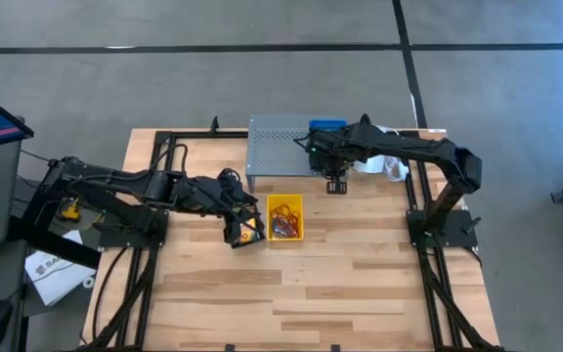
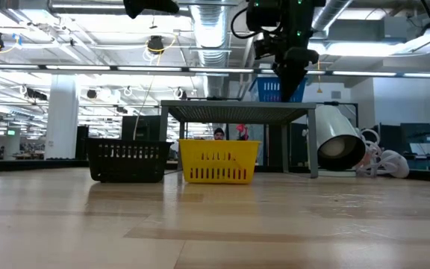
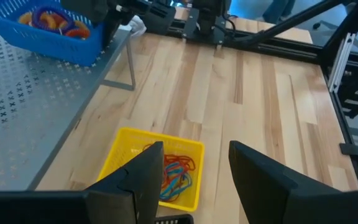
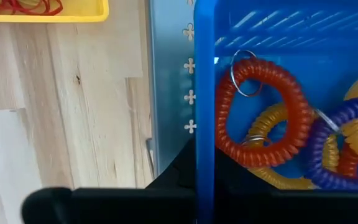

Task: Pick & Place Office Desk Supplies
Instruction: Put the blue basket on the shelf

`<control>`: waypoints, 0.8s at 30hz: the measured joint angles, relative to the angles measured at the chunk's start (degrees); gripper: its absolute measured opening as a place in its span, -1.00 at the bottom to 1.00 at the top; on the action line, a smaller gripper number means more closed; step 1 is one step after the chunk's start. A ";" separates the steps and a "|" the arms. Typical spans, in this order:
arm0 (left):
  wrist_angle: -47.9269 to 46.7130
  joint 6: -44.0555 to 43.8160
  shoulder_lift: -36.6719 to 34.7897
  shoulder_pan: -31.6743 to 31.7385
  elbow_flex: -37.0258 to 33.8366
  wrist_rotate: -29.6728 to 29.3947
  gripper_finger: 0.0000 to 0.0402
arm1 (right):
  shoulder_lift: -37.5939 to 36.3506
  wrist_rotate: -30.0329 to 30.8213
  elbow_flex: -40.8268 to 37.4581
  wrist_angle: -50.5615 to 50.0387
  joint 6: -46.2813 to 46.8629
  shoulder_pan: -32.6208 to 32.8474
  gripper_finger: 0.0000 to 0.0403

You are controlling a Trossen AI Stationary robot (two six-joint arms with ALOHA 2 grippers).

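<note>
We see the left gripper [image 1: 245, 233] at nine o'clock of the yellow basket [image 1: 284, 217], fingers spread and holding nothing; rubber bands [image 3: 174, 174] lie inside the basket. The right gripper [image 1: 335, 184], pressed together, hangs by the riser [image 1: 277, 149] at the blue basket [image 4: 272, 37].

matt wood table [image 1: 360, 284], perf. metal riser [image 1: 277, 147], glossy plastic basket [image 4: 272, 31]

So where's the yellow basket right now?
In the high view the yellow basket sits mid-table, just in front of the grey riser, with the left gripper beside it.
</note>
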 joint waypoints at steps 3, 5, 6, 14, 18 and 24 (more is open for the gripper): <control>0.00 -0.04 0.00 0.00 0.00 0.00 -0.12 | -0.11 0.02 0.00 -0.16 0.17 0.00 -1.00; 0.07 -0.06 0.01 0.00 0.00 -0.02 -0.12 | -0.30 -0.14 -0.02 -0.58 0.21 0.00 -0.99; 0.01 -0.06 0.01 0.00 0.00 -0.02 -0.12 | -0.31 -0.21 -0.02 -0.64 0.33 0.00 -0.98; 0.07 -0.08 0.02 0.00 0.00 -0.04 -0.12 | -0.35 -1.54 -0.07 -1.65 1.81 -0.04 -0.80; 0.07 -0.09 0.02 0.00 0.00 -0.09 -0.12 | -0.38 -3.28 -0.07 -1.63 2.59 -0.07 -0.68; 0.05 -0.10 0.01 0.00 0.00 -0.22 -0.12 | -0.44 -4.73 -0.03 -1.42 3.69 -0.04 -0.48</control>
